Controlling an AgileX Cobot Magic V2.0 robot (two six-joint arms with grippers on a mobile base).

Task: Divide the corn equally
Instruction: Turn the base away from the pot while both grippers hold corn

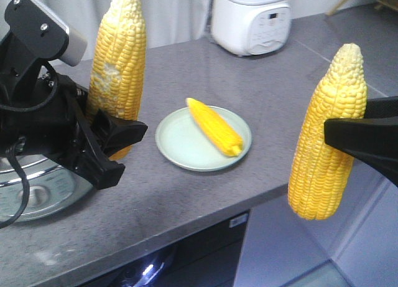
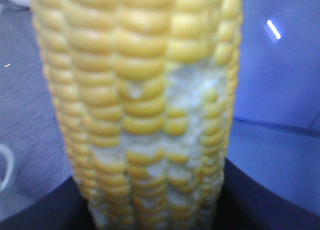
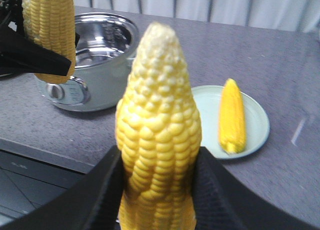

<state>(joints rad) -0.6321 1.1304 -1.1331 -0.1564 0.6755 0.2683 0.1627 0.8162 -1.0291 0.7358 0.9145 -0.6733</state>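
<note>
Exterior front-facing view: the left gripper (image 1: 115, 136) is clamped on a knobbly yellow cob with whitish patches (image 1: 118, 63), held upright above the speckled grey counter (image 1: 280, 81). The right gripper (image 1: 341, 134) grips a second tapered cob (image 1: 326, 175), also upright. A third cob (image 1: 214, 126) lies on a smooth, round, pale-green plate (image 1: 177, 147) between them.

- A grey speckled surface (image 1: 186, 200) is running across the room.
- Pale pleated curtains (image 3: 225, 8) are hanging behind it.
- A white rice cooker (image 1: 252, 19) is sitting at its far side.
- An open, steel-lined cooker (image 3: 100, 88) is standing near its front edge.
- A dark cabinet front (image 1: 205, 249) is showing beneath.
- A streak of light (image 2: 273, 29) is glinting on a bluish panel.
</note>
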